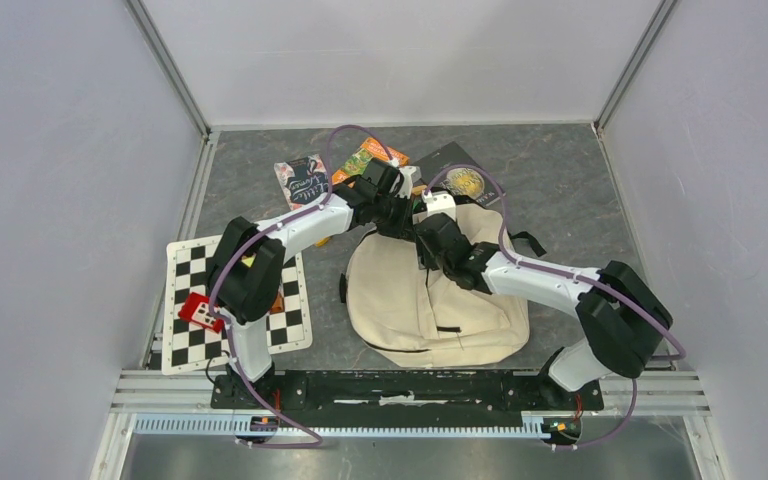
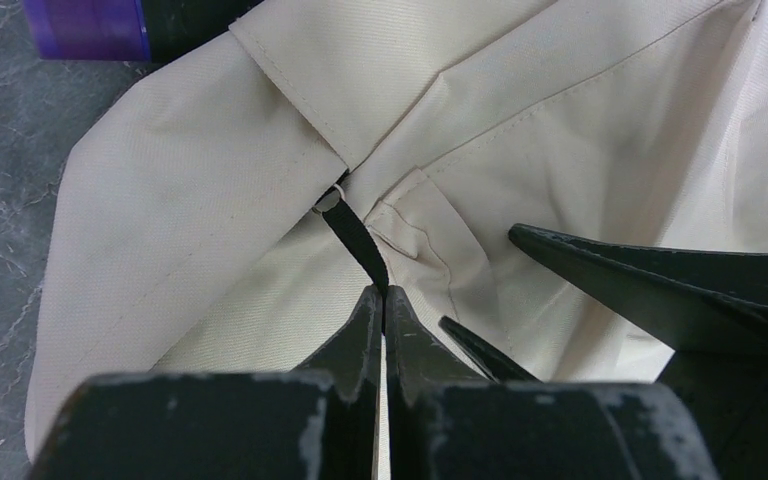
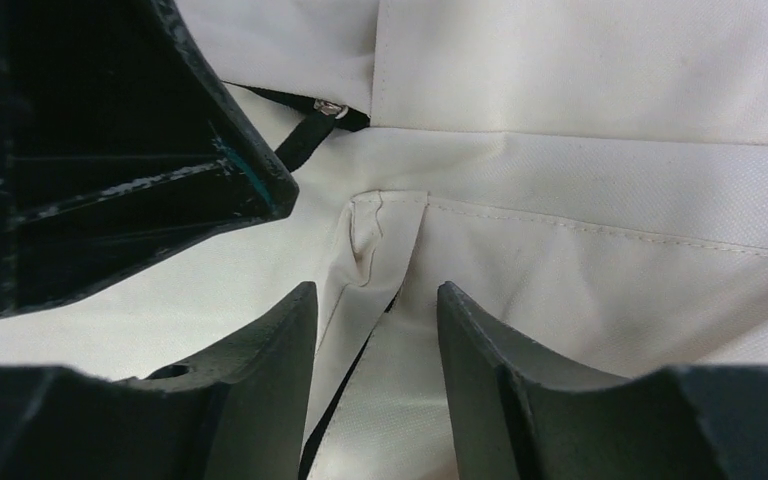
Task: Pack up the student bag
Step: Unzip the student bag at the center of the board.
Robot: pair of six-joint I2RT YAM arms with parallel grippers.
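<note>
The cream student bag lies flat in the middle of the table, its top end toward the back. My left gripper is at the bag's top edge; in the left wrist view it is shut on the black zipper pull. My right gripper is right beside it over the bag's top. In the right wrist view it is open, with its jaws on either side of a fold of cream fabric and a black zipper line. The zipper pull also shows there.
Three books lie behind the bag: a dark one, an orange one and a black one. A black-and-white checkered mat with a red item lies at the left. Grey walls enclose the table.
</note>
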